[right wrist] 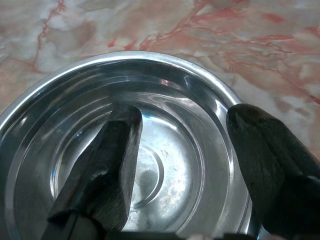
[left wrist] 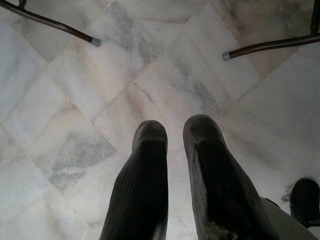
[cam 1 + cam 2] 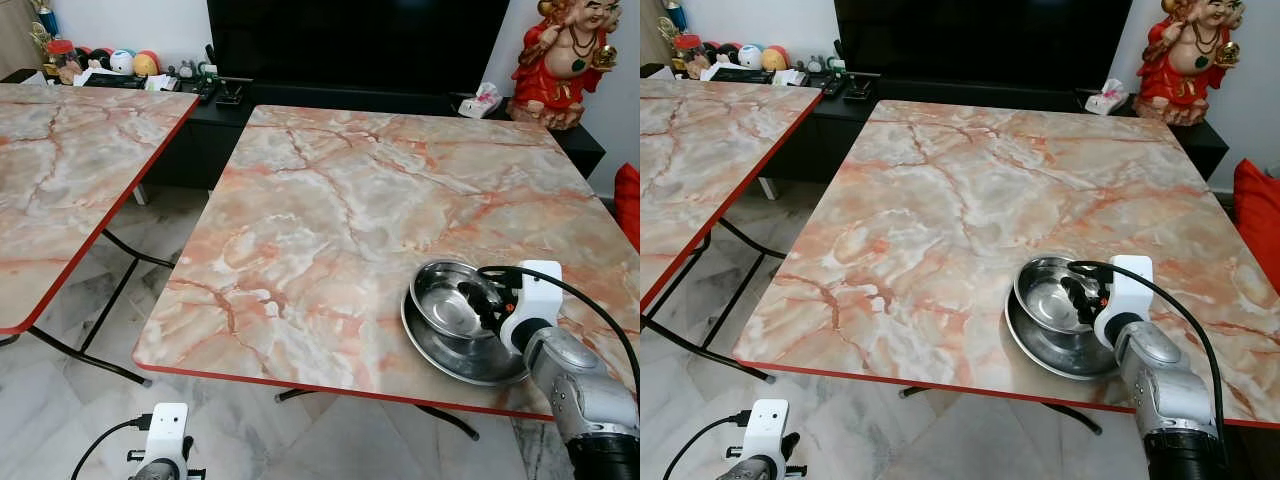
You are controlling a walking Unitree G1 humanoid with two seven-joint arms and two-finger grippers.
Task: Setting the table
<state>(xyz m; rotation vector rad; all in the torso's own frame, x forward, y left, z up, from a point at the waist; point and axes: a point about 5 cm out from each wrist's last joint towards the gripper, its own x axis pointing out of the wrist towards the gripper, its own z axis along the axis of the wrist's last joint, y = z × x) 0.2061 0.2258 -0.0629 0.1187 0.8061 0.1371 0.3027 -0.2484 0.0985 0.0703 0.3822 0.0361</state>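
A steel bowl sits inside a wider steel plate near the front right corner of the marble table. My right gripper reaches over the bowl from the right. In the right wrist view the gripper is open: one finger hangs inside the bowl and the other finger is outside its rim. My left gripper hangs idle low over the floor, fingers nearly together and holding nothing; its wrist shows below the table's front edge.
A second marble table stands to the left across a gap of tiled floor. Behind are a black TV console, a red statue and a tissue pack. A red cushion lies at the right edge. Table legs stand nearby.
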